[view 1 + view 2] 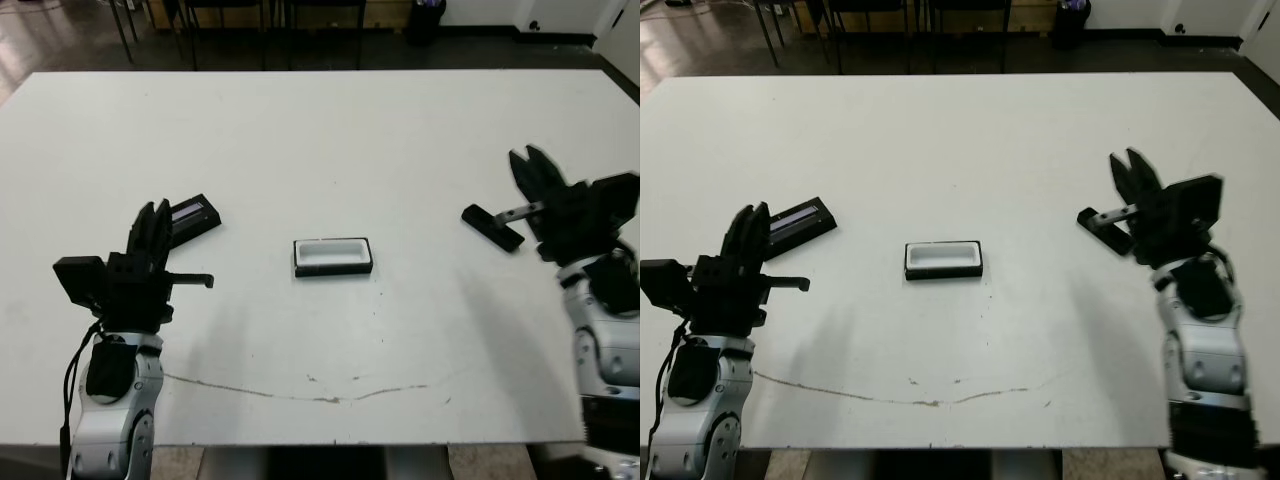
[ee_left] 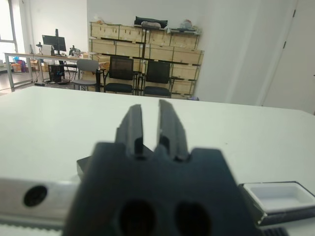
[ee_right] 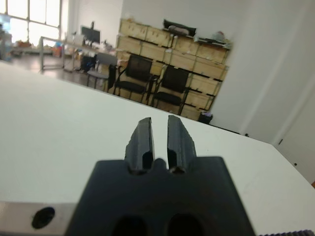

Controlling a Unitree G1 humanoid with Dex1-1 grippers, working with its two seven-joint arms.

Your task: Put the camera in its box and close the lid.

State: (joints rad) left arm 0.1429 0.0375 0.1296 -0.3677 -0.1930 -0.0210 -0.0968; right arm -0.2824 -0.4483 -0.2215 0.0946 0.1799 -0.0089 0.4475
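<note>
I take the box (image 1: pixel 333 257) as my landmark: it sits open near the middle of the white table (image 1: pixel 330 130), long axis running left to right across my view, white lining up, and I see nothing inside it. The left wrist view confirms a bare white interior. To the box's left and a little farther from me lies a dark flat piece with a bluish strip along its hollow inner side, which I read as the lid; its long axis is skewed, the end nearer the box swung slightly away from me. Its near-left end is hidden behind the left gripper (image 1: pixel 152 235), so I cannot tell whether they touch. That gripper hovers left of the box with its two fingers close together, only a narrow slit between them in the left wrist view, and nothing held. Well to the box's right lies the camera (image 1: pixel 492 228), a small black bar, long axis diagonal, its far end pointing toward the box's side and its near end toward the right gripper (image 1: pixel 535 175). The right gripper is raised just right of the camera; its fingers stand slightly parted with a narrow gap, clamped on nothing. A thin curved scuff line (image 1: pixel 330 396) marks the table on my side of the box.
</note>
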